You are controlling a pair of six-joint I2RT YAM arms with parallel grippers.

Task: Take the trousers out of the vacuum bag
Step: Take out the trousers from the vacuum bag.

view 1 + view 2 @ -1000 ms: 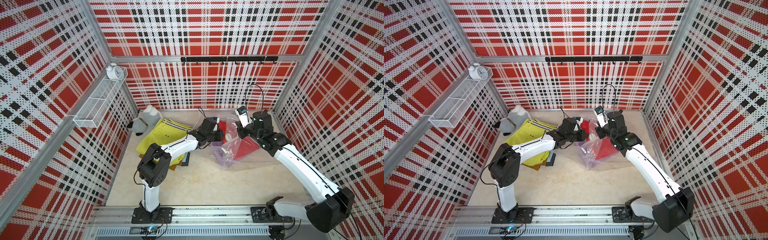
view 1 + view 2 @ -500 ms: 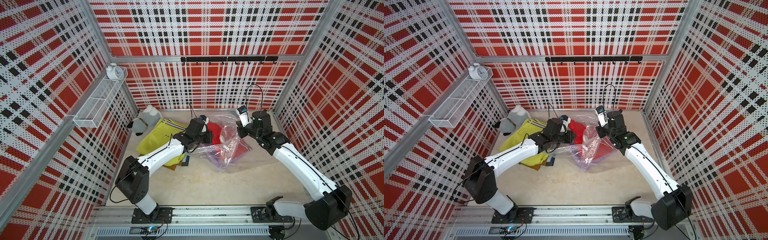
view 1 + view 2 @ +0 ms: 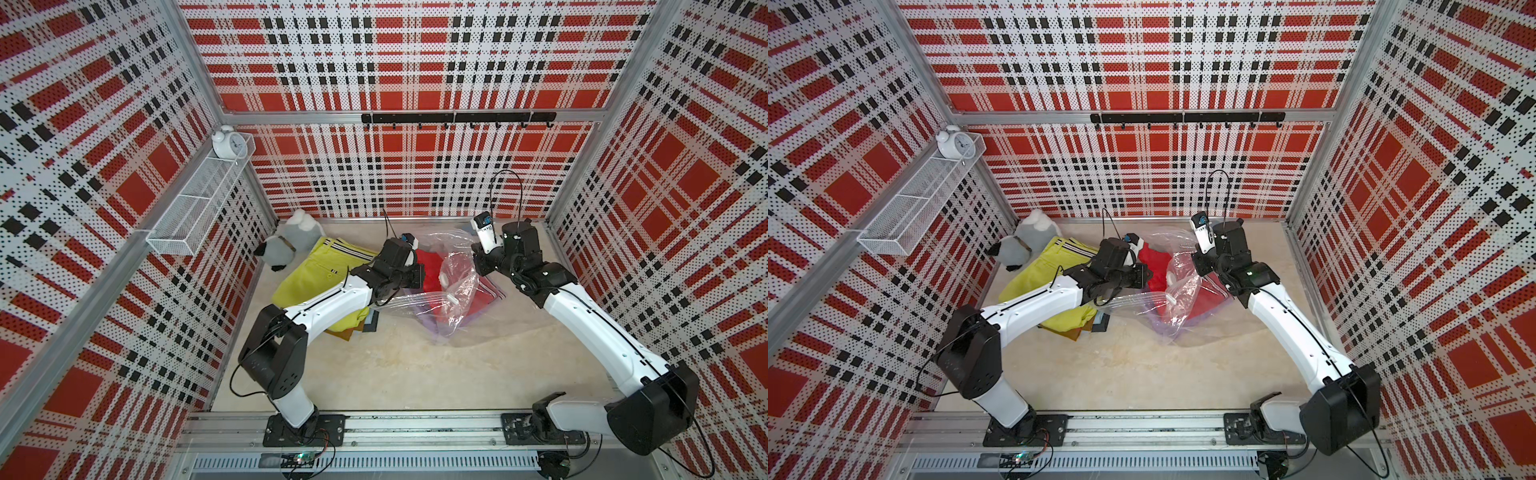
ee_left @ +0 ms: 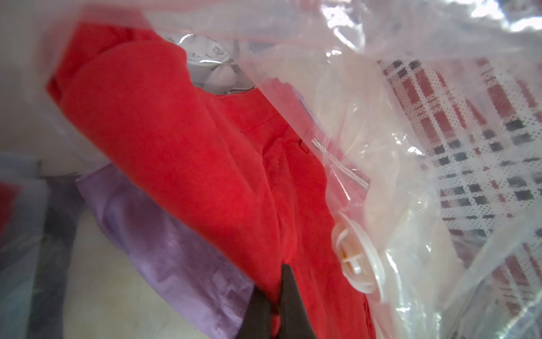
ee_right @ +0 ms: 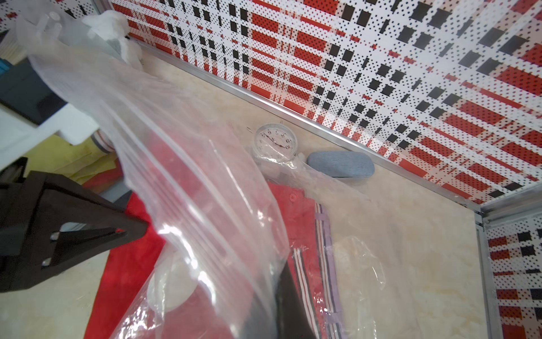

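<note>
In both top views, your left gripper (image 3: 417, 276) sits at the mouth of the vacuum bag (image 3: 457, 299). Its jaws are closed tight on the red trousers (image 3: 428, 266), soft matte cloth that's partly out of the bag & partly under crinkly clear film. Your right gripper (image 3: 482, 264) is just across, at the bag's other side. The yellow-green trousers (image 3: 316, 270), w/ a striped waistband, lie flat outside the bag on a small pile, next to a grey-white plush toy (image 3: 286, 245).

Left wrist view: the black fingertips (image 4: 289, 296) are pinched shut w/ a fold of red cloth btwn them. The lilac trousers (image 4: 164, 243) lie under the red pair, behind glossy plastic. A round white valve cap (image 4: 357, 258) sits on the film beside the red.

Right wrist view: your right jaws are closed on a sheet of the bag. The film rises from them, ribbed along the zip strip (image 5: 187, 187). The red pair lies beneath, striped at the waist. Behind it, a small round clock (image 5: 274, 141) & a grey oval fabric case (image 5: 340, 164) sit near the wall.
</note>
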